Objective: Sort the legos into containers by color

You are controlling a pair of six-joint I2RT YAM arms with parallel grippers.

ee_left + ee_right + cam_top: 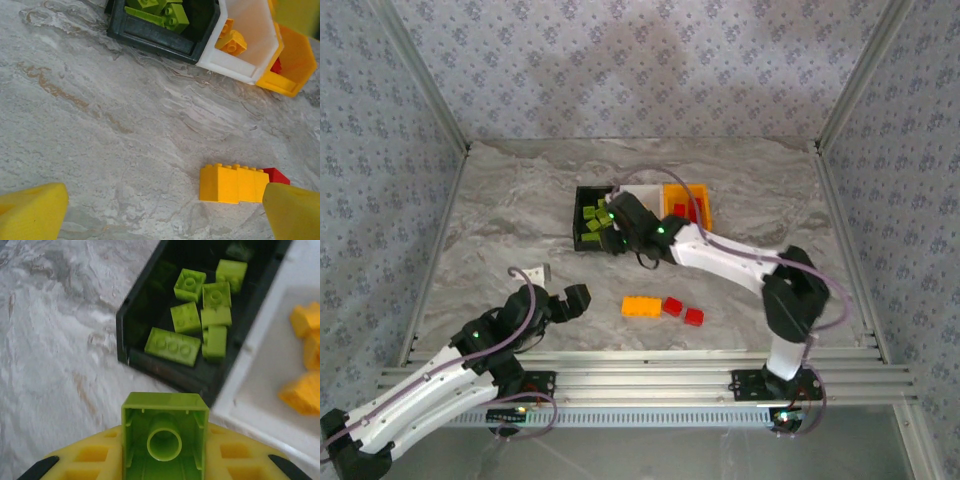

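Holding lime brick (pixel 165 437) in right gripper (pixel 614 238), jaws clamped on it, by near wall of black bin (pixel 150 365). More lime bricks (pixel 172 346) lying inside that bin. Left gripper (pixel 553 287) spread wide, empty, low over table (pixel 500 230). Orange bricks (pixel 641 306) and two red bricks (pixel 673 306) loose on table, close together, well apart from bins. Orange pieces (pixel 232 42) in white bin (pixel 240 67).

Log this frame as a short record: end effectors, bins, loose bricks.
left end effector: open, above the table
right end effector: shut on a lime brick, by the black bin
black bin: lime bricks
white bin: orange bricks
orange-yellow bin: red brick visible
loose on table: orange bricks, two red bricks
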